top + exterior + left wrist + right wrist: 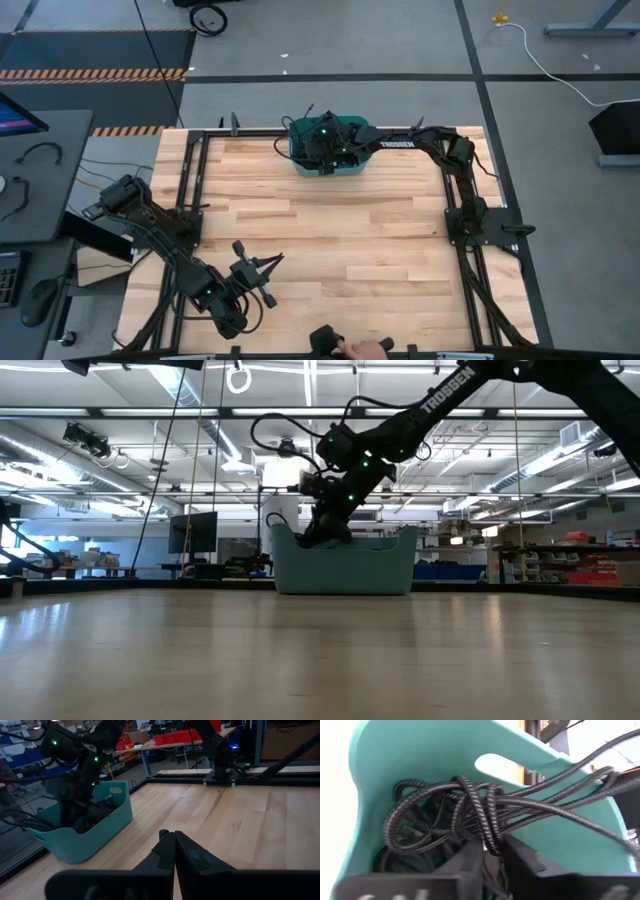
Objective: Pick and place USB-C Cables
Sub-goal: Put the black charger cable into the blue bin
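Workshop shelving behind wooden table

You get even, bright light from ceiling strip lamps in the low view, and the pale wooden bench shows a soft sheen and only faint shadows. In the right wrist view the braided black cables look slightly smeared, with washed-out glare at nine o'clock.
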{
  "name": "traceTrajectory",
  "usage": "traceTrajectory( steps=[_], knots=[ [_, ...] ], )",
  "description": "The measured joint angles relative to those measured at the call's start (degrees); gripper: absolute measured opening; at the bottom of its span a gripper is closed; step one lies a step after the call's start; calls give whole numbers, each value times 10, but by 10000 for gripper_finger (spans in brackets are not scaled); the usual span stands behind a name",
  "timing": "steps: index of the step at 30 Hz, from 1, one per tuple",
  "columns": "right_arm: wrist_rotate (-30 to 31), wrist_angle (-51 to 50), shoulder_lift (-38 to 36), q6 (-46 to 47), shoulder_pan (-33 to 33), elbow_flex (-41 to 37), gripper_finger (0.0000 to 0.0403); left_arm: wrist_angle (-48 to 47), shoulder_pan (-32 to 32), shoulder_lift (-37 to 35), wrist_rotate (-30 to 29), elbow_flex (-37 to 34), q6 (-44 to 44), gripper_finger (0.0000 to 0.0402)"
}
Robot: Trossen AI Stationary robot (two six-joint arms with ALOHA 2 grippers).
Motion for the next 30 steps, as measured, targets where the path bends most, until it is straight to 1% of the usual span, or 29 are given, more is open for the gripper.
traceTrajectory(
  steps=[2, 3, 8, 12, 15, 18, 22, 24, 25, 30],
  knots=[
    [-1, 4, -1, 1, 0, 0, 31, 0, 0, 0, 0, 0, 0, 14],
    [0, 4, -1, 5, 1, 1, 19, 1, 0, 0, 0, 0, 0, 17],
    [34, -15, -18, 9, 20, 0, 14, 2, 0, 0, 0, 0, 0, 23],
    [33, -32, -64, 19, 33, 0, 11, 2, -1, 0, 4, 0, 0, 16],
    [9, -57, -94, 31, 34, 1, 11, 3, -1, 0, 4, 0, 0, 10],
    [-15, -91, -107, 53, 33, 1, 11, 4, -1, 0, 4, 0, 0, 9],
    [-98, -131, -101, 67, 26, -1, 11, 4, -1, 0, 5, 0, -3, 17],
    [-114, -127, -93, 68, 23, -9, 11, 4, -1, 0, 5, 0, -3, 20],
    [-110, -130, -85, 67, 21, -11, 11, 3, -1, 0, 5, 0, -4, 21],
    [-37, -74, -56, 86, 0, -12, 11, 3, -2, 0, 5, 0, -3, 16]
  ],
)
